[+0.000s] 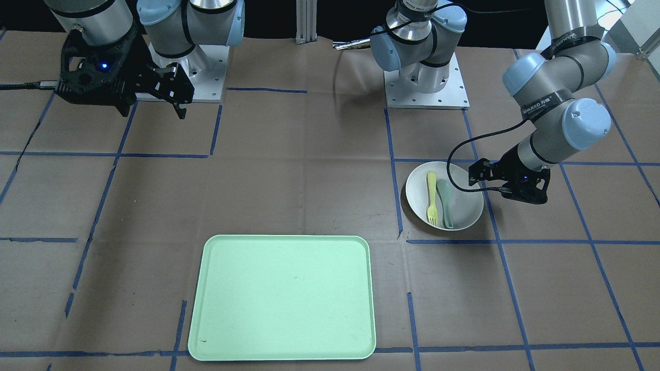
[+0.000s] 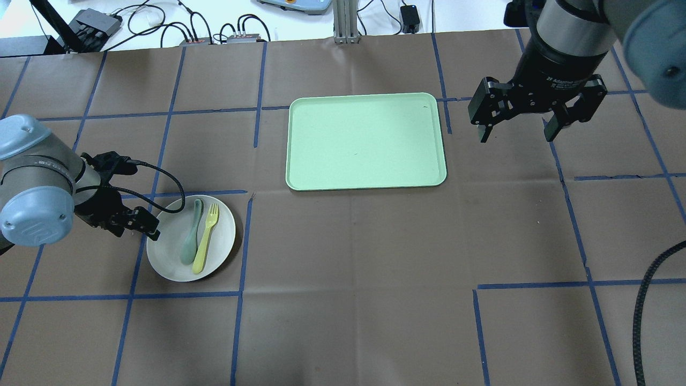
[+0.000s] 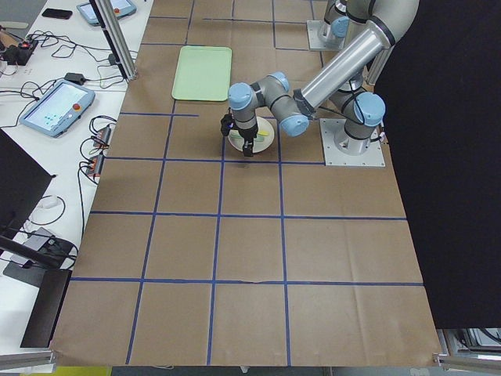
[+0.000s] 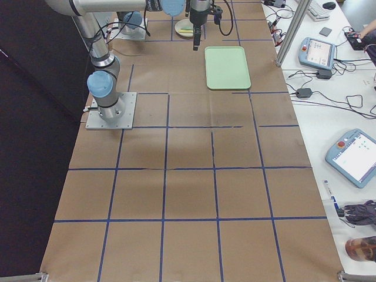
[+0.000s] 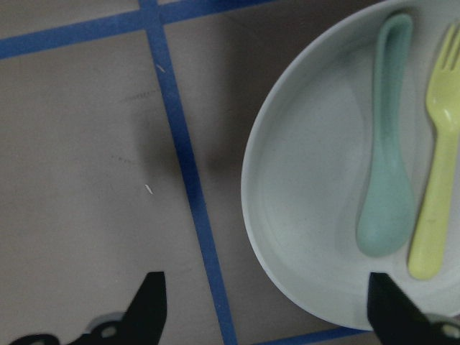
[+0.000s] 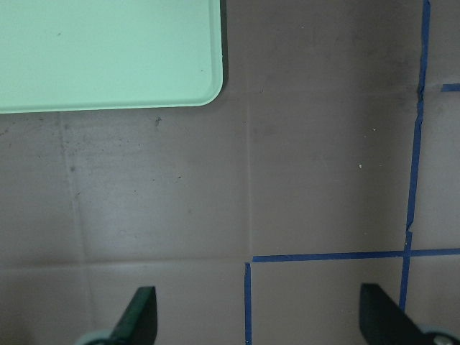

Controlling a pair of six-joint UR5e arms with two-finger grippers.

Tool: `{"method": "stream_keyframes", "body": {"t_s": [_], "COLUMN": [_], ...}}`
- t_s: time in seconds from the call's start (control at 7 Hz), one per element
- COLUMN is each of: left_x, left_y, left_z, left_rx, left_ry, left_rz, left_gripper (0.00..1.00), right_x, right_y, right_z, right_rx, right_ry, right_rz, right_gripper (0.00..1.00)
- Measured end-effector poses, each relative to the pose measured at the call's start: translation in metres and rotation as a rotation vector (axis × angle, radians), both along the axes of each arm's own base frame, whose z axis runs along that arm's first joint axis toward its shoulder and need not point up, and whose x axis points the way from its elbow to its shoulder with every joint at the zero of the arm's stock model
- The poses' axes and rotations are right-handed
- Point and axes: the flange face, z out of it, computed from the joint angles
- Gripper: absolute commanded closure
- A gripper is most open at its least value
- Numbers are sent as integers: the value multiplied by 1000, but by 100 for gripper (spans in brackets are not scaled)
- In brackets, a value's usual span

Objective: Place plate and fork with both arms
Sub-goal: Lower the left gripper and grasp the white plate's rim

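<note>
Plate [image 2: 166, 258] rim sits inside the spread left tool [image 5: 267, 313], the nearer one; fork [image 2: 205, 238] lies lengthwise on the plate; right tool [image 2: 517, 135], also spread, hangs well off.

L end effector [image 5: 264, 309] low, jaws wide apart — R end effector [image 2: 517, 134] raised, jaws spread too.

The round off-white plate [image 2: 166, 260], shallow with a raised rim, sits flat on the tabletop [image 2: 348, 268] on the robot's left side. The slim pale yellow fork [image 2: 206, 236] lies flat inside it, right of the plate's middle, tines pointing away from the robot. The left end effector [image 5: 266, 287] hovers at the plate's left rim, fingers spread. The right end effector [image 2: 517, 134] hangs spread wide, well apart from both.
</note>
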Motion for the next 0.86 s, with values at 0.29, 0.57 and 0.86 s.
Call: {"method": "stream_keyframes", "body": {"t_s": [0.29,0.57,0.86], "left_x": [0,1,6], "left_y": [1,0,-1], "left_z": [-9,-14,-21], "left_rx": [3,4,14], "left_ry": [23,22,19], "left_rz": [16,39,85], "left_gripper": [21,20,18], "right_x": [0,-1,0], "right_y": [0,0,0], "right_z": [0,0,0], "right_rx": [0,1,-1], "right_ry": [0,0,0], "right_rz": [-1,0,1], "right_gripper": [0,0,0]}}
